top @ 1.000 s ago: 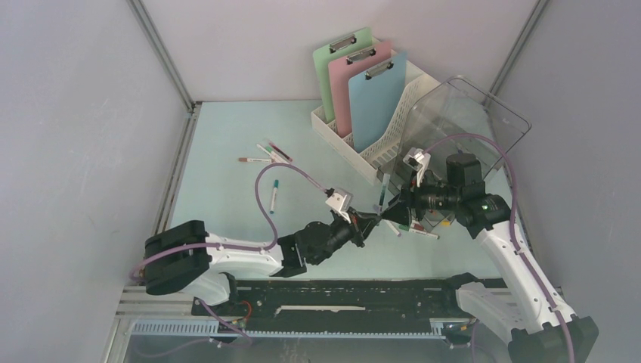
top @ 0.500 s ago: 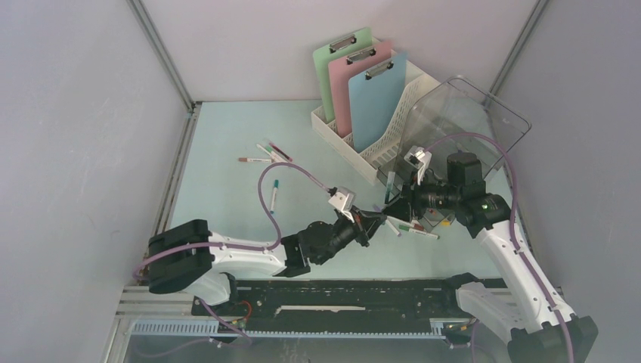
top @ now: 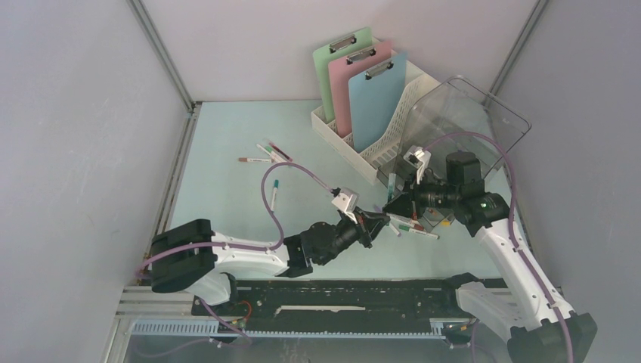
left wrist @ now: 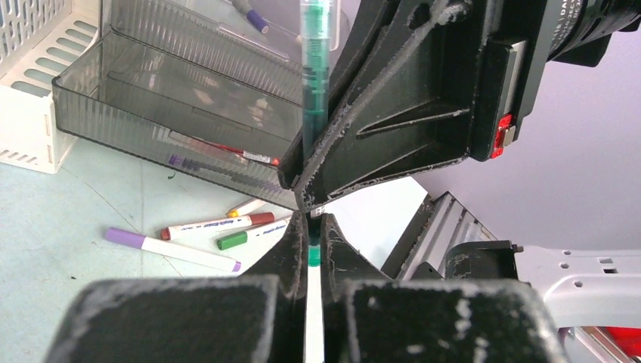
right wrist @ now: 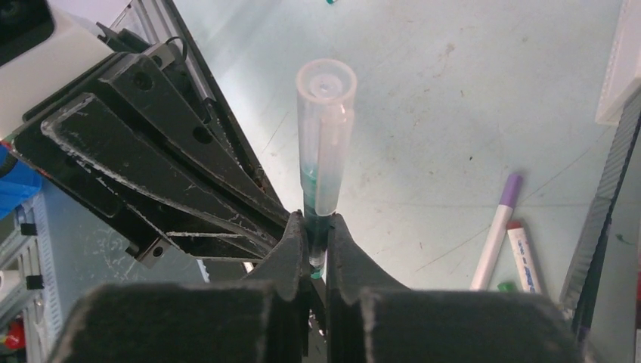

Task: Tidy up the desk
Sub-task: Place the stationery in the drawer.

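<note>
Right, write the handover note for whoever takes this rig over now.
Left gripper: shut on the green marker, low on its barrel.
Right gripper: shut on the same marker, just below its clear cap; both hold it above the desk.
Done: three clipboards stand in the white rack; some markers lie in the clear tray.
Left: stow this marker, then the loose markers on the desk's left half and the spare markers beside the tray.
</note>
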Robot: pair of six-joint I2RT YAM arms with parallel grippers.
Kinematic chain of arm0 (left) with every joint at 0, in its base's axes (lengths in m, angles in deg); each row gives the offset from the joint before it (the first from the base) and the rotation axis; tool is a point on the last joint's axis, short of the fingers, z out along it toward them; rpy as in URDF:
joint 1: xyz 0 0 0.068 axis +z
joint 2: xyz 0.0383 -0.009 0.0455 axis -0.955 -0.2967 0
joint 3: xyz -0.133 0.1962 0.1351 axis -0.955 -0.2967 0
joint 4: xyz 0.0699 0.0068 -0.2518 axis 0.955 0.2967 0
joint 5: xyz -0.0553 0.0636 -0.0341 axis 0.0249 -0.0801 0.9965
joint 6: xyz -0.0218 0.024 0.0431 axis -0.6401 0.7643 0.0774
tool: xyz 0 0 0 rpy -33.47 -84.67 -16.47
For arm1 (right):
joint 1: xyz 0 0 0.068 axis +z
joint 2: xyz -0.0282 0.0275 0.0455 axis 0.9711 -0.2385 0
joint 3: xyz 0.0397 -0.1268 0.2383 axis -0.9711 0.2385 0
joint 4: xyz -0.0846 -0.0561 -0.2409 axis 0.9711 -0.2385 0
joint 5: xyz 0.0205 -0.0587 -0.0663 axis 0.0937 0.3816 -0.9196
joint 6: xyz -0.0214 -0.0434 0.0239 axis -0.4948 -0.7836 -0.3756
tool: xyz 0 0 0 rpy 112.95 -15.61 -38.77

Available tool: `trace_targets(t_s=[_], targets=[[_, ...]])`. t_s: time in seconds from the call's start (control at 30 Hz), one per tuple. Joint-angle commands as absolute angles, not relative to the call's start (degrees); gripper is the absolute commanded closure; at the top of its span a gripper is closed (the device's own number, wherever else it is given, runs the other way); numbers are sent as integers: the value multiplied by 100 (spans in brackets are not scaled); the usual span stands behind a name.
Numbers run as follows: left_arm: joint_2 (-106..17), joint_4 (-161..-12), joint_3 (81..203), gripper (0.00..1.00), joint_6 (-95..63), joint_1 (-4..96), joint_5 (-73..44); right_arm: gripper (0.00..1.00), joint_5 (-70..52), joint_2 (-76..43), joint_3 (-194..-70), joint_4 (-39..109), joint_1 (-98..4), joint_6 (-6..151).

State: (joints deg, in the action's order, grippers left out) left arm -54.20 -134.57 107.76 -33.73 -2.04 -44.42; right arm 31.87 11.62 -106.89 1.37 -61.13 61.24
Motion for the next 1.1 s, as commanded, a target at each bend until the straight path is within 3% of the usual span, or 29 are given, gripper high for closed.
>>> trace_targets(t_s=[0.0,0.13,0.23,0.53,0.73,1.07], targets=[[-5405,-13707,10985,92,-3324,-256,-4435,100,3224,1159,-10841,267,-6126,6063],[-5304,-13643,10887,56,-3319,-252,-4545,100,3209,1159,-10839,246,-6126,5981],[-5159,-13542,10796,43,-3197,-258,-4666,100,3153,1174,-10837,215,-6130,5891],[-4436,-13124,10258,24,-2419,-255,-5540,100,2485,1313,-10889,-217,-6135,4835],[-3981,-12639,9945,1,-2051,-253,-6535,100,1826,1363,-10883,-367,-6223,4407],[-3776,-12050,9744,0,-2090,-244,-7144,100,315,1313,-10684,-44,-6514,4204]])
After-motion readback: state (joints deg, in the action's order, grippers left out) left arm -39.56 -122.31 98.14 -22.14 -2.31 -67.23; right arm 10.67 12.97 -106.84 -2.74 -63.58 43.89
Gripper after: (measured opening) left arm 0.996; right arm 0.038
